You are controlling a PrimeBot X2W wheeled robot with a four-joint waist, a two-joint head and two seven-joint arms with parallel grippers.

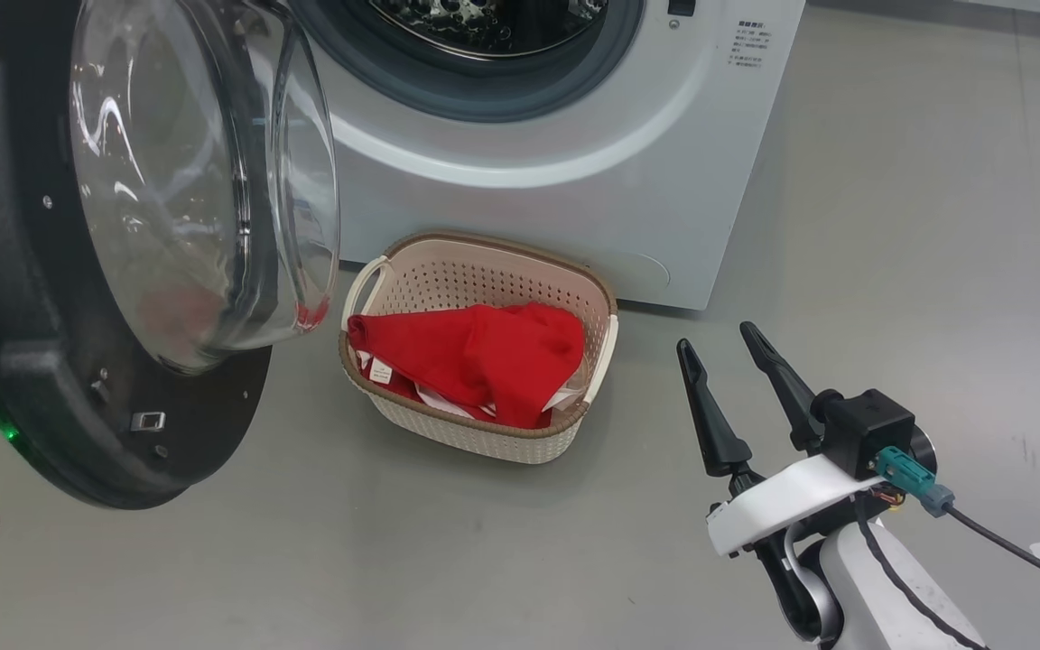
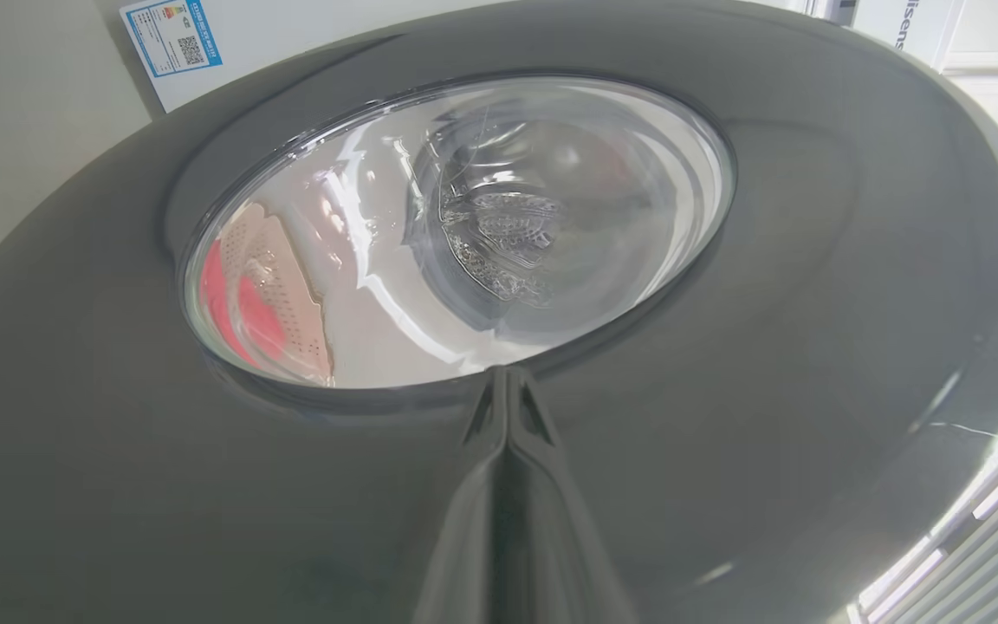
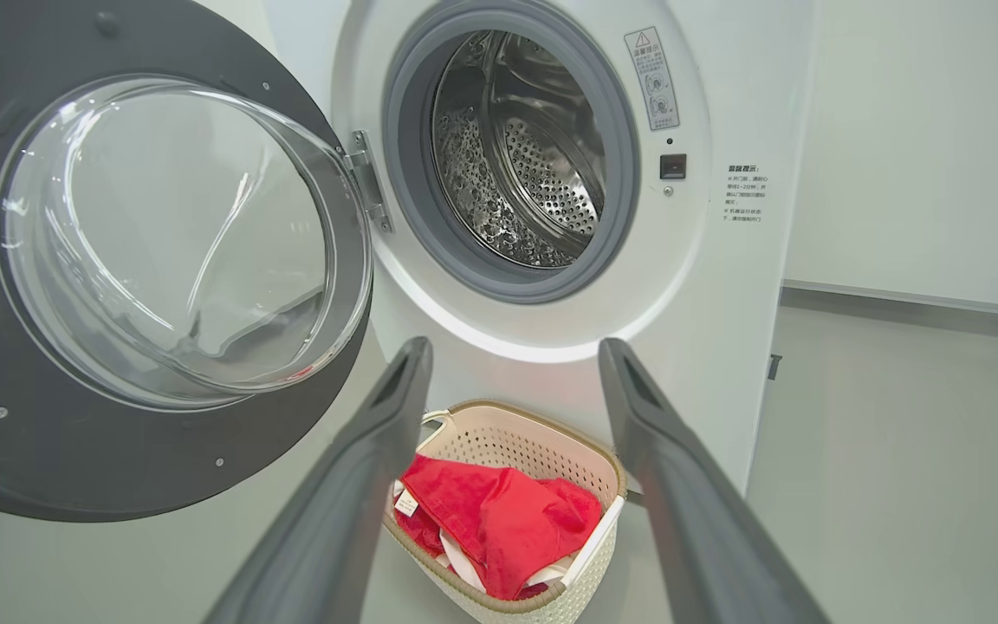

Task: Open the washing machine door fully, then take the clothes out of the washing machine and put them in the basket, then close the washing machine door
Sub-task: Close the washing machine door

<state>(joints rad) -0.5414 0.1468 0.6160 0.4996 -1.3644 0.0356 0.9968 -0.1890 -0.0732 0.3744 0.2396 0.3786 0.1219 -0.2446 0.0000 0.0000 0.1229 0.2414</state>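
The washing machine door (image 1: pixel 32 361) stands swung open to the left of the white washing machine (image 1: pixel 574 181), its glass bowl bulging toward the drum. My left gripper (image 2: pixel 506 373) is shut, its tips against the door's (image 2: pixel 811 303) glossy outer face at the lower rim of the window. The red clothes (image 1: pixel 484 357) lie heaped in the cream basket (image 1: pixel 484 442) on the floor before the machine. My right gripper (image 1: pixel 716 337) hovers open and holds nothing, to the right of the basket. In the right wrist view its fingers (image 3: pixel 378 451) frame the basket (image 3: pixel 516 433) and clothes (image 3: pixel 499 520); the drum (image 3: pixel 525 173) shows bare steel.
Grey floor (image 1: pixel 890 271) spreads to the right of the machine and in front of the basket. A pale wall (image 3: pixel 923 147) runs behind the machine on the right. The open door overhangs the floor left of the basket.
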